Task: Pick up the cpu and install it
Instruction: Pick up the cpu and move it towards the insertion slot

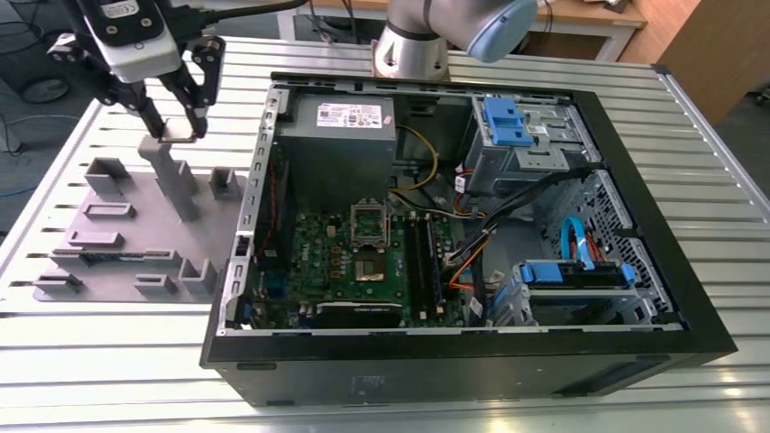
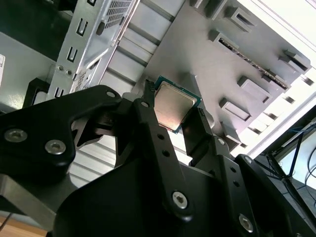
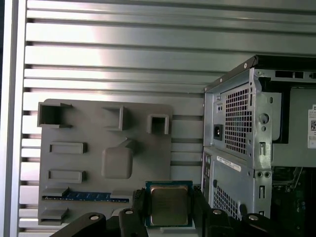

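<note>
**Claw (image 2: 175,104) clamped on the cpu (image 3: 169,205), over the fixture**

Fingers (image 2: 158,136) of mine pinch the cpu by two opposite edges, and its shiny metal top shows between them in both wrist views. In the exterior view I hang over the grey fixture (image 1: 126,225), right above its tall post (image 1: 171,180). Whether the chip touches the post's top I cannot tell.

Around the post the fixture carries low blocks and slots. One slot holds a blue-edged memory stick (image 3: 79,196).

Just beside the fixture, toward the exterior view's right, the case (image 1: 457,361) lies open on the slatted table (image 1: 96,361). Its perforated metal wall (image 1: 255,203) stands between me and the inside.

Inside lie the green motherboard (image 1: 343,262) with its socket (image 1: 375,266), the power supply (image 1: 343,117), blue drive brackets (image 1: 506,122) and loose cables (image 1: 529,194).
</note>
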Tool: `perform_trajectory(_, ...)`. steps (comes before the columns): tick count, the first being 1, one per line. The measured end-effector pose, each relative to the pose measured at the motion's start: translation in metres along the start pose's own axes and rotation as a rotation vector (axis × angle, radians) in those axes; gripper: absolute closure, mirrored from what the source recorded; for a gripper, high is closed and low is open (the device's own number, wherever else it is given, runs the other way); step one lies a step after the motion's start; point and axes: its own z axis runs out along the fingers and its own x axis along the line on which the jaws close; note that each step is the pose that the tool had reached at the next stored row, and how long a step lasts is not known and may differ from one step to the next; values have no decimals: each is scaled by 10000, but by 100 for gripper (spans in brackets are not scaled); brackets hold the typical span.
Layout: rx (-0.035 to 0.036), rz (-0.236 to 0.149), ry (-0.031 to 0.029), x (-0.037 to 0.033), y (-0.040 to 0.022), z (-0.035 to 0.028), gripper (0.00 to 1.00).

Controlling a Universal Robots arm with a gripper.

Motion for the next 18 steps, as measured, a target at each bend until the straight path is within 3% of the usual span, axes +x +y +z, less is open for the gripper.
perform_trajectory(18,0,0,1,-235,-3,11,53)
